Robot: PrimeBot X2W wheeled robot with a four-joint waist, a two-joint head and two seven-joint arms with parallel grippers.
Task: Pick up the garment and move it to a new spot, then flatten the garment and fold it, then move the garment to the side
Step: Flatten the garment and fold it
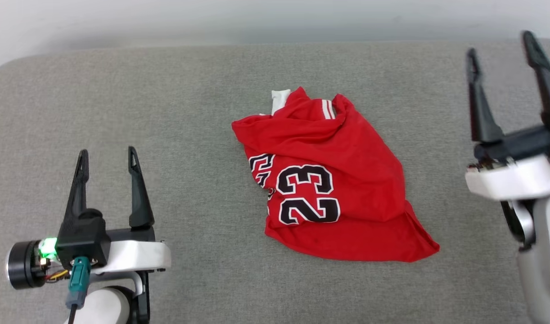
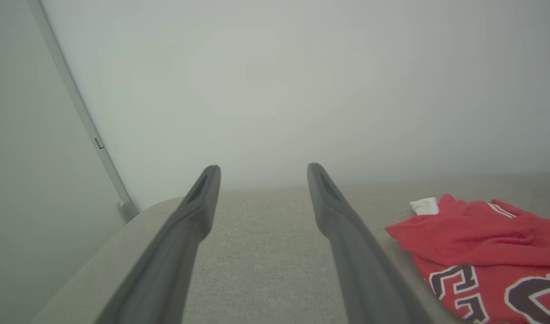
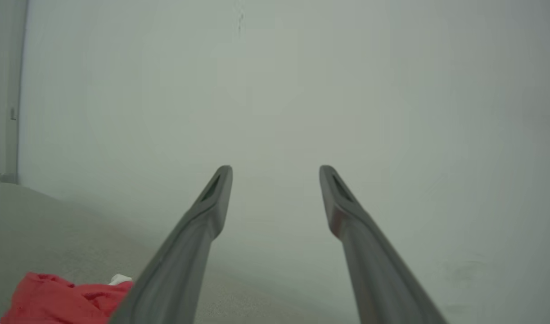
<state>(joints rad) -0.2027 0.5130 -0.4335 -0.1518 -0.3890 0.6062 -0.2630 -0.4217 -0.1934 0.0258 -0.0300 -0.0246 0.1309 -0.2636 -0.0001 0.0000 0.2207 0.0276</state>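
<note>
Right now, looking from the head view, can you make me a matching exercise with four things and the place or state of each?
Things:
1. garment
2. left gripper
3. right gripper
4. white sleeve

Descriptions:
A. open, at the right edge
B. crumpled, in the middle of the grey surface
C. open, at the lower left
D. peeking out at the garment's far edge

Pairs: 1-B, 2-C, 3-A, 4-D

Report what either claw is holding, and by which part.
Nothing is held. The left claw and right claw both stand open and empty, apart from the garment, which lies crumpled on the grey surface between them.
</note>
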